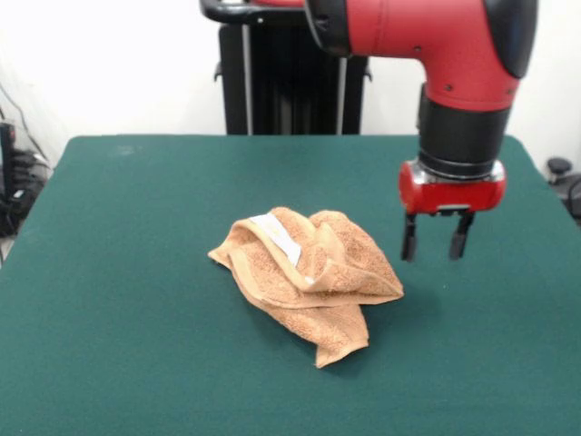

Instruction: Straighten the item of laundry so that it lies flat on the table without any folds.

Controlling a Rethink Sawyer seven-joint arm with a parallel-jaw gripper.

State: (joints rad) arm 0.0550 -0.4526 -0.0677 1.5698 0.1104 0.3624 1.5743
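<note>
The orange-tan towel [309, 277] lies crumpled in a heap near the middle of the dark green table [118, 272], with folds over itself and its white label [278, 237] showing on top. My gripper [435, 248] hangs from the red arm just to the right of the towel, above the table. Its two black fingers [409, 242] are apart and hold nothing. The gripper does not touch the towel.
The black pedestal [290, 82] stands at the table's far edge. Cables and dark equipment [18, 182] sit off the table's left side, and a dark object [563, 177] off its right.
</note>
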